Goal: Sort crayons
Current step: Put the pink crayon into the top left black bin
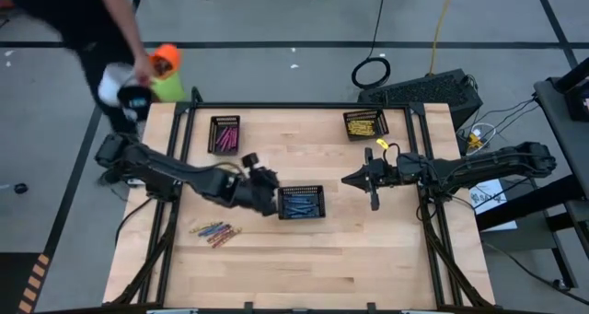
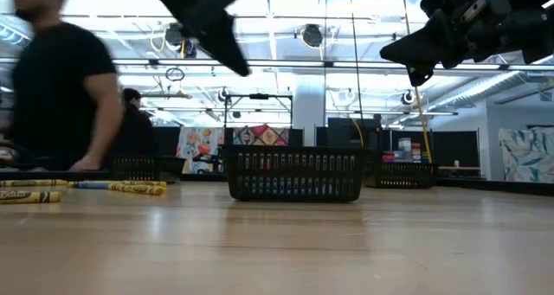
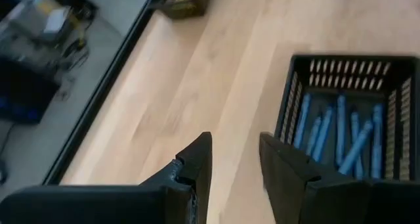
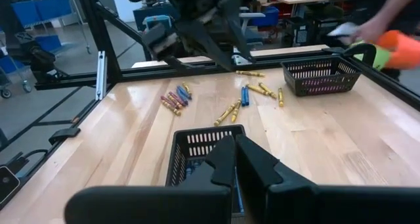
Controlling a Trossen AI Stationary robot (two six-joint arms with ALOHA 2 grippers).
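Fingers of the left tool [image 1: 268, 187] stand parted and empty beside the blue tray [image 1: 302, 203], which already holds blue crayons [image 3: 341, 135]. Right tool [image 1: 361, 180] hangs shut and idle, holding nothing, over the bench [image 1: 386, 268] past that tray's other side. Loose crayons [image 1: 215, 232] lie in a mixed cluster on the bench, near the left arm; pink tray [image 1: 225, 133] and yellow tray [image 1: 365, 123] sit at the far edge. Next pick likely comes from that cluster: I would lift clear of the tray wall first, choose an outer stick, line the fingers across it, and close on one crayon only.
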